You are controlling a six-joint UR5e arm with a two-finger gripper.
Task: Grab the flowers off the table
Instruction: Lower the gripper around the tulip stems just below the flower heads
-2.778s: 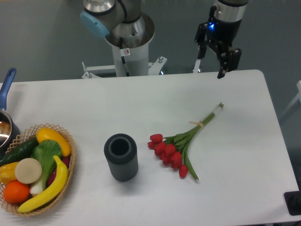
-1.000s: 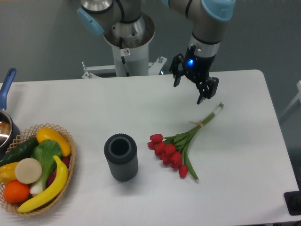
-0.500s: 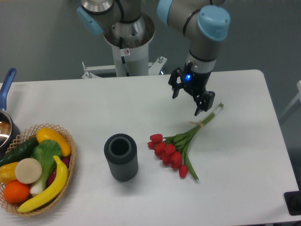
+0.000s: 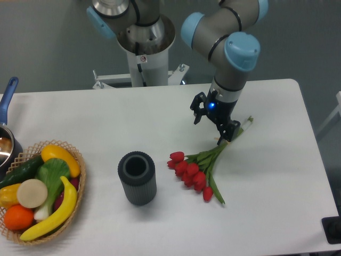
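gripper (image 4: 210, 128) is over the white table (image 4: 277, 176), fingers spread apart, nothing between them. one fingertip (image 4: 222, 140) lines up with the tulip stems near the pale band, the other is up-left of it over bare tabletop. cannot tell if the lower fingertip touches the stems or just hangs above them. blue light glows on the gripper body. arm (image 4: 229, 48) comes in from above, grey tube with light blue joint caps.

tulips (image 4: 200, 168) lie flat on the table, right of centre. red heads clustered at the lower left end, green leaves around them, long green stems running up and right to a cut end near the table's right part. stem tip pokes out past the gripper on the upper right.

dark grey ribbed cylinder vase (image 4: 137, 177) stands upright left of the tulip heads, near but apart, open mouth up. wicker basket (image 4: 74, 205) at the left edge holds a banana, orange, yellow pepper, cucumber and some green and white veg. pan with blue handle (image 4: 7, 95) cut off at the far left. robot base pedestal (image 4: 143, 58) behind the table's far edge.
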